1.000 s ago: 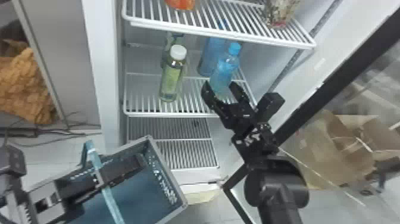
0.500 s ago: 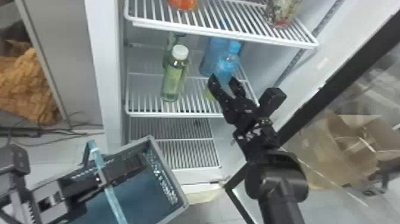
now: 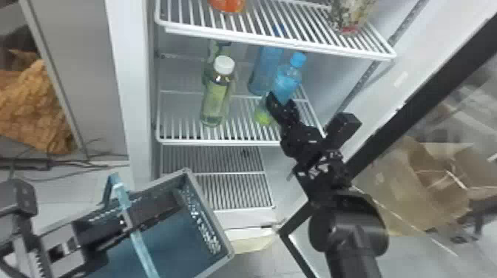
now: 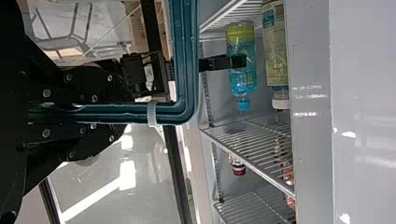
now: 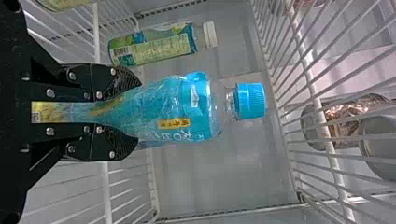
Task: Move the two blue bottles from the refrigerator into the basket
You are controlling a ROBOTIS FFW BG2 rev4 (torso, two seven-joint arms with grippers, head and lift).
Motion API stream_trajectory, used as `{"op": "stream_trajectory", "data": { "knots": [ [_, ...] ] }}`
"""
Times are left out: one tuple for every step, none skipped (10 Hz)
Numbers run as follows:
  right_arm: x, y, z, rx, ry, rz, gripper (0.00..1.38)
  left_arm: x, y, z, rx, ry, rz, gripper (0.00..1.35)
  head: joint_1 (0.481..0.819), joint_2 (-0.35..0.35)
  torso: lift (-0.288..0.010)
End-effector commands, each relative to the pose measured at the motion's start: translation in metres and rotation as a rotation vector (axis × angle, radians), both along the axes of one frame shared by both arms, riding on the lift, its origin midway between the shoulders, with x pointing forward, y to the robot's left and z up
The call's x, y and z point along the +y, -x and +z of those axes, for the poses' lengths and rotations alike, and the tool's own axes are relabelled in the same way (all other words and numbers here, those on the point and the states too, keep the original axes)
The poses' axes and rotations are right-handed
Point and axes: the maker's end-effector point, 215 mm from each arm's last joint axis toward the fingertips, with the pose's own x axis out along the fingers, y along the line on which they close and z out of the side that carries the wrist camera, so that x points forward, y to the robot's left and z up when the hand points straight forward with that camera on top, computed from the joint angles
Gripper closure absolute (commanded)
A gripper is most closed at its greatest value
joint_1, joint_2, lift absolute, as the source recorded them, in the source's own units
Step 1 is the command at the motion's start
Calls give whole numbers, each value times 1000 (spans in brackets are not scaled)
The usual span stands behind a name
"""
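My right gripper (image 3: 283,101) was black. I saw the front bottle (image 3: 287,79) in bright blue, yellow at its base, its cap (image 5: 251,100) ribbed blue; the rear bottle (image 3: 264,72) looked duller blue. The basket (image 3: 212,218) had a grey rim and pale-dotted wall, its handle (image 3: 138,236) teal. White bars striped the shelves (image 3: 222,138).
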Motion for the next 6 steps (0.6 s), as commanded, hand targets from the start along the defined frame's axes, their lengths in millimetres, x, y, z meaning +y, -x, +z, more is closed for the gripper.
{"op": "stream_trajectory", "data": {
  "knots": [
    [-2, 14, 1, 10, -11, 0, 1279, -1, 0, 0, 0, 1, -2, 1197, 695, -323, -220],
    [0, 26, 0, 38, -9, 9, 1277, -1, 0, 0, 0, 1, -2, 1197, 695, -328, -220],
    [-2, 39, 1, 49, -2, 8, 1279, -2, 1, 0, 0, 2, -4, 1197, 695, -334, -220],
    [-6, 51, 10, 39, 10, 4, 1277, -2, 1, 0, 0, 2, -4, 1197, 695, -336, -220],
    [-7, 66, 24, 26, 20, 7, 1279, -1, 1, 1, 0, 2, -4, 1197, 695, -346, -220],
    [2, 80, 32, 28, -4, 31, 1277, -1, 1, 1, 0, 2, -4, 1197, 695, -350, -220]
  ]
}}
